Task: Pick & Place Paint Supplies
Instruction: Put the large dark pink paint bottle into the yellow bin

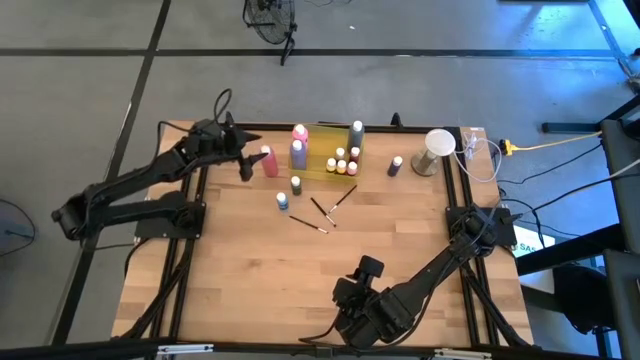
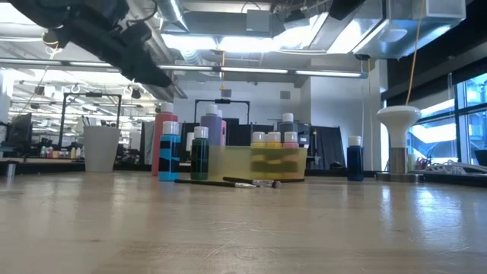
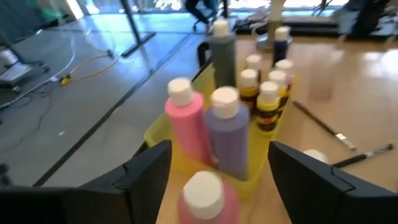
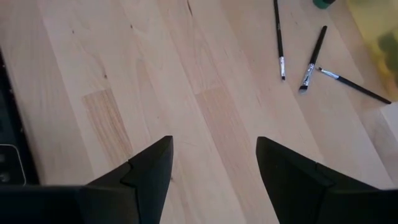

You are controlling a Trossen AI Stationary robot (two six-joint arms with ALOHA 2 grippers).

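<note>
A translucent yellow tray (image 1: pixel 322 133) at the far middle of the table holds a pink bottle (image 3: pixel 185 121), a purple bottle (image 3: pixel 227 134), a grey bottle (image 3: pixel 221 59) and several small white-capped bottles (image 3: pixel 264 96). A pink-red bottle (image 1: pixel 269 161) stands upright on the table just left of the tray. My left gripper (image 3: pixel 219 148) is open beside it, the fingers still short of its white cap (image 3: pixel 202 190), touching nothing. A blue bottle, a dark green bottle, a dark blue bottle (image 1: pixel 396 165) and three brushes (image 1: pixel 322 211) rest on the wood. My right gripper (image 4: pixel 214 142) hovers open near the front edge.
A pale round cup (image 1: pixel 437 150) stands at the far right beside cables (image 1: pixel 485 160). The black frame rails (image 1: pixel 190 250) run along both table sides. Bare wood (image 1: pixel 260 280) lies between the brushes and the near edge.
</note>
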